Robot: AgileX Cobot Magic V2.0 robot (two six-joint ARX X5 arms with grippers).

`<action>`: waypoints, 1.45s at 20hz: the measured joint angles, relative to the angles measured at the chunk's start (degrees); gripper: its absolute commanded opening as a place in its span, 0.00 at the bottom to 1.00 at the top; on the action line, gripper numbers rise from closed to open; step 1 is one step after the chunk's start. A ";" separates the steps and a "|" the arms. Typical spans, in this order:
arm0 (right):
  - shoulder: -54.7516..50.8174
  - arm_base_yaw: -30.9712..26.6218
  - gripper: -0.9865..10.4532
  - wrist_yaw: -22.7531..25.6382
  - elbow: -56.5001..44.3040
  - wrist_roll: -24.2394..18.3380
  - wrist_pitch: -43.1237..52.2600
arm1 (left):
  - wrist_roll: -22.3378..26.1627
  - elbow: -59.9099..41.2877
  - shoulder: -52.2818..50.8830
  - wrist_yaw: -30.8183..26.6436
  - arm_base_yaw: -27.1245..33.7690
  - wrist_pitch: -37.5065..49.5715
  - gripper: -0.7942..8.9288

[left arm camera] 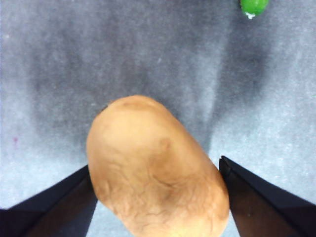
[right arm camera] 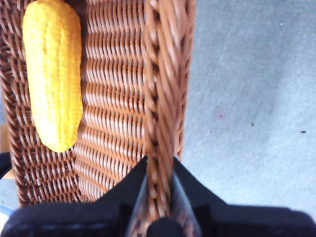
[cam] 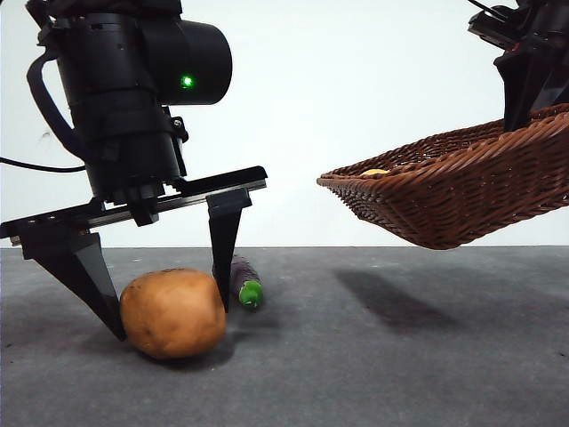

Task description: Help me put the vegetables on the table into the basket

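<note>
The brown potato point(cam: 173, 313) point(left arm camera: 158, 173) rests on the table point(cam: 400, 365). My left gripper point(cam: 169, 316) point(left arm camera: 155, 164) is lowered and closed around it, one jaw against each side. Just behind the potato lies the purple eggplant point(cam: 246, 283), whose green cap point(left arm camera: 254, 6) shows in the left wrist view. My right gripper point(cam: 518, 111) point(right arm camera: 159, 168) is shut on the braided rim of the wicker basket point(cam: 444, 191) point(right arm camera: 113, 98), holding it tilted in the air at the right. The yellow corn cob point(cam: 374, 172) point(right arm camera: 53, 74) lies inside it.
The basket casts a shadow point(cam: 391, 298) on the grey table beneath it. A plain white wall stands behind the table.
</note>
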 measured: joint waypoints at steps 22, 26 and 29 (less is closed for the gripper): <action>-0.02 8.00 0.07 1.92 0.00 0.00 -1.44 | 23.89 16.31 -8.85 1.38 -13.38 6.93 0.21; -0.02 10.91 0.07 -0.22 0.00 0.00 -1.57 | 23.93 16.28 -7.74 1.46 -13.75 7.50 0.21; -0.02 12.76 0.07 -1.46 0.00 0.00 -1.55 | 23.96 16.31 -7.13 1.70 -14.19 6.80 0.29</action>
